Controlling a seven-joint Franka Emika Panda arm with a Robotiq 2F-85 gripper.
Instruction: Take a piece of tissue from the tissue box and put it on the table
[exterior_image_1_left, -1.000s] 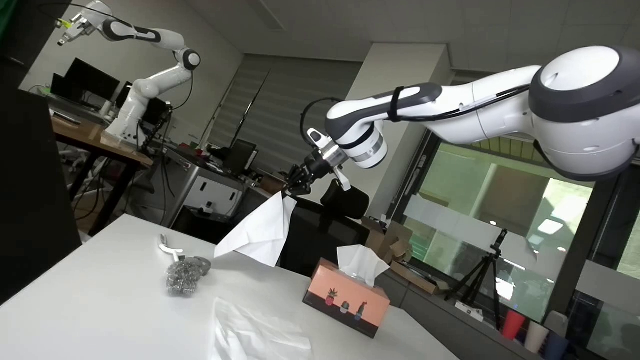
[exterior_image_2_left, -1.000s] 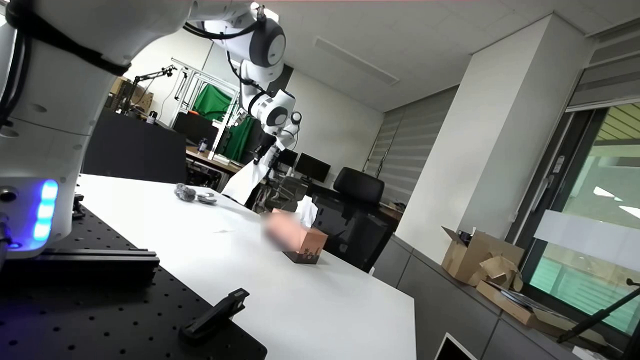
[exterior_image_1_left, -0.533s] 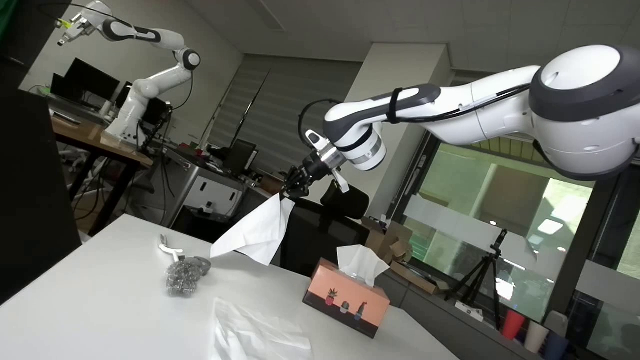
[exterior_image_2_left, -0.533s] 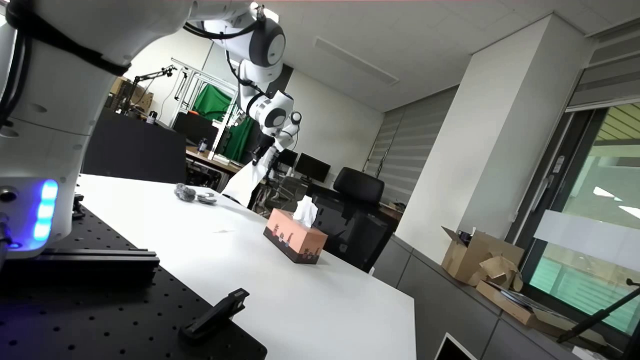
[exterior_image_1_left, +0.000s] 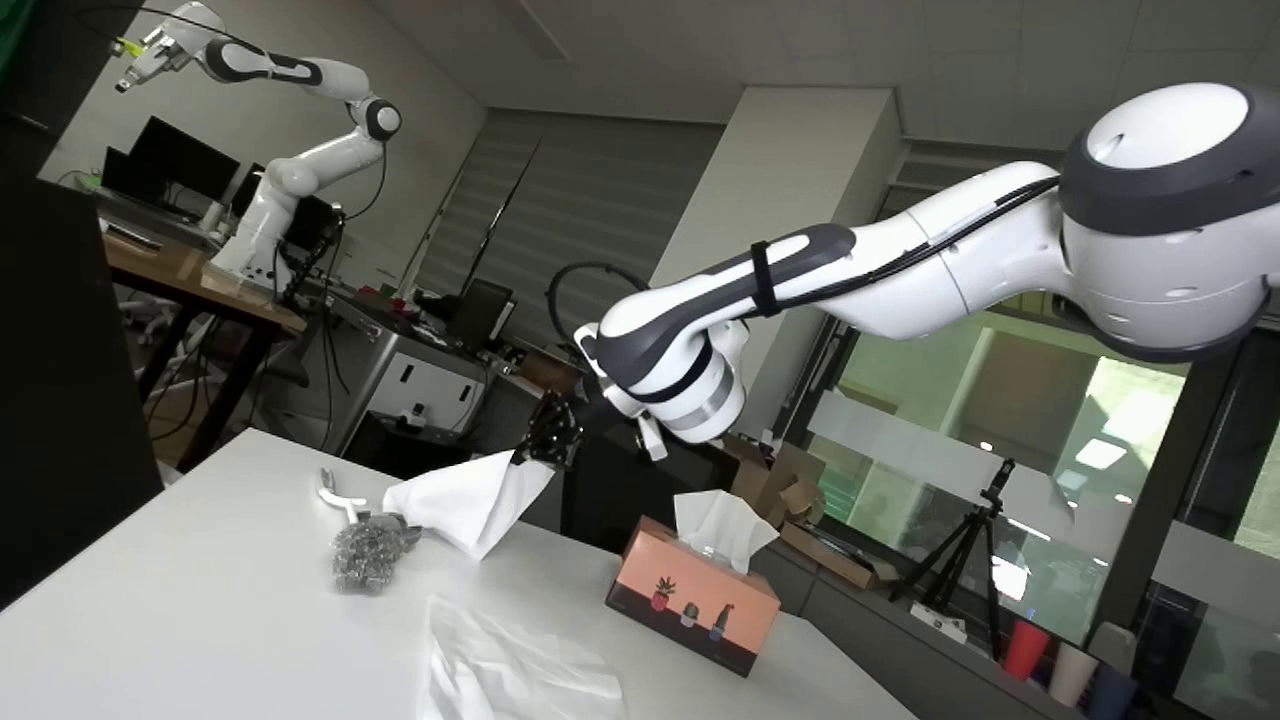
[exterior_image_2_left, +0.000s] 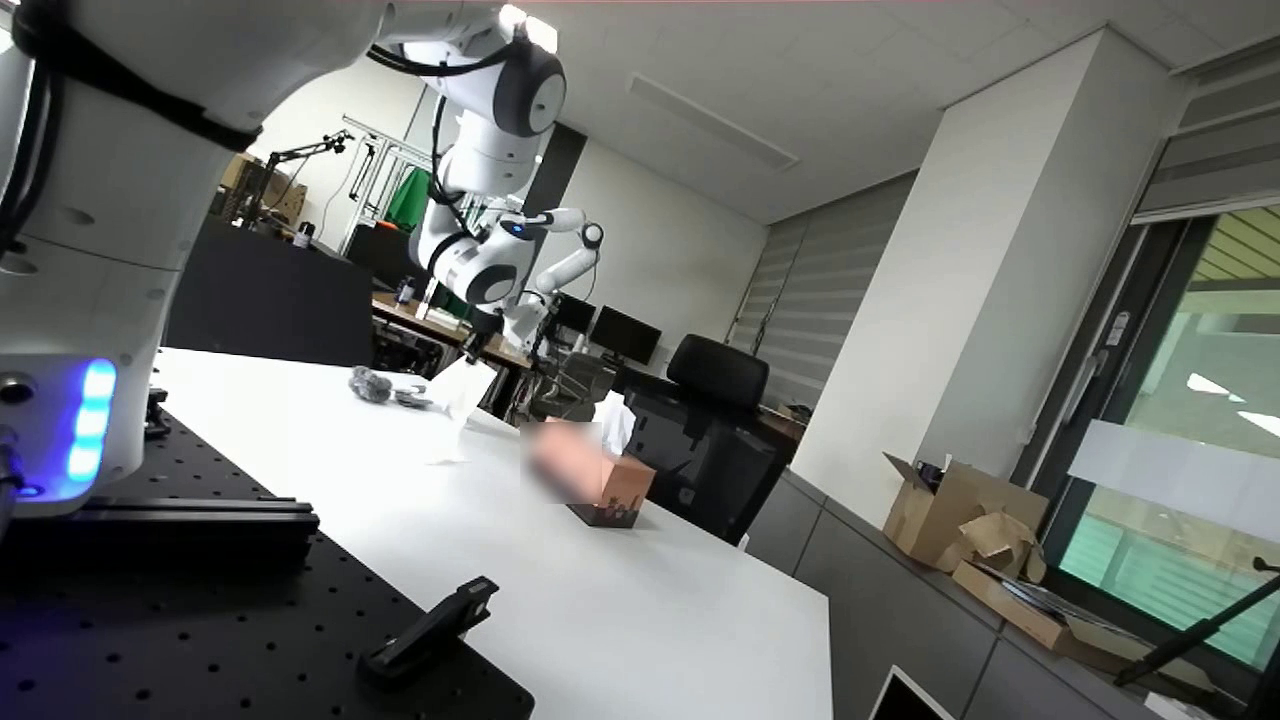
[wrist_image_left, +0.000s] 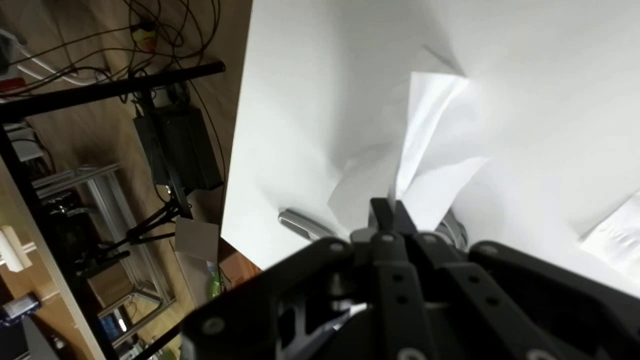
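My gripper (wrist_image_left: 392, 215) is shut on a white tissue (wrist_image_left: 420, 125), pinched at its upper edge. In both exterior views the gripper (exterior_image_1_left: 535, 455) (exterior_image_2_left: 472, 352) is low over the far part of the white table (exterior_image_1_left: 230, 570). The tissue (exterior_image_1_left: 470, 495) (exterior_image_2_left: 462, 388) hangs below the fingers just above the tabletop. I cannot tell whether its lowest corner touches the table. The orange tissue box (exterior_image_1_left: 690, 600) (exterior_image_2_left: 625, 490) stands on the table apart from the gripper, with another tissue (exterior_image_1_left: 725, 530) sticking up from its top.
A steel wool scrubber (exterior_image_1_left: 365, 555) and a grey-and-white handled tool (exterior_image_1_left: 340, 500) lie beside the hanging tissue. A crumpled white sheet (exterior_image_1_left: 510, 670) lies on the table, also in the wrist view (wrist_image_left: 620, 240). A black chair (exterior_image_2_left: 715, 430) stands behind the table edge.
My gripper has moved down and leftward in both exterior views, with the tissue still in it. The tissue is now closer to the tabletop and the scrubber. The box has not moved.
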